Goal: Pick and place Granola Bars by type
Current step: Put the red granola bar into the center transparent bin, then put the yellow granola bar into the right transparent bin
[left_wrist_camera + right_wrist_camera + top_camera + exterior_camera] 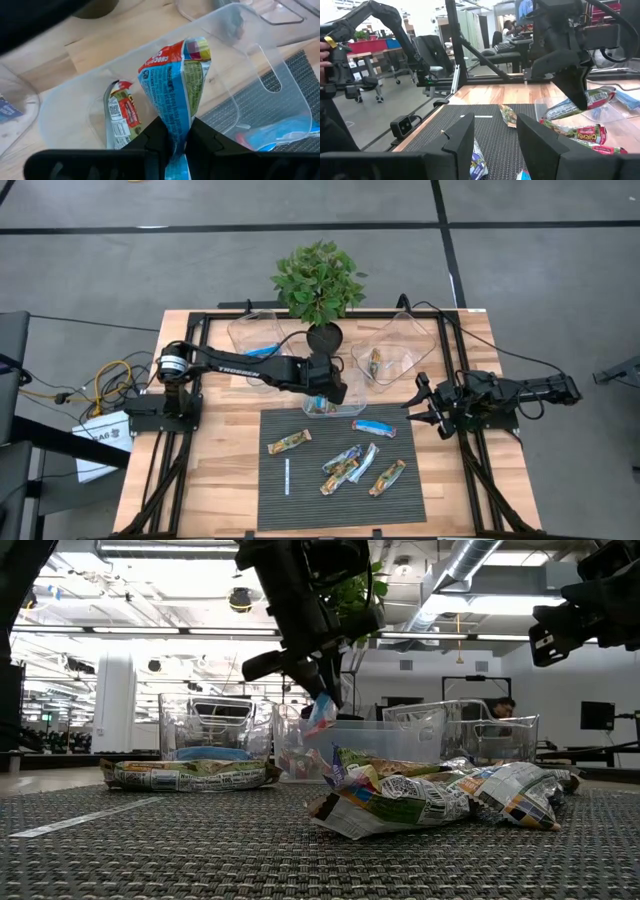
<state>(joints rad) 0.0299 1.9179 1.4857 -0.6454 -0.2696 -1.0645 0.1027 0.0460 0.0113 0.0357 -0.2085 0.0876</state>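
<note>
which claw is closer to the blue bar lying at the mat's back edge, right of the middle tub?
Left. The left claw hangs over the middle tub beside the blue bar, shut on a wrapped bar. The right claw hovers off the mat's right edge, open.

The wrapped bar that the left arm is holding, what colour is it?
The shiny wrapped bar is mostly blue with a red top edge, seen best in the left wrist view.

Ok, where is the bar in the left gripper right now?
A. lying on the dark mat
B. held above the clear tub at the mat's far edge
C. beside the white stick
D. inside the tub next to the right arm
B: the left gripper pinches the multicoloured bar over the clear tub, which already holds at least two bars.
</note>
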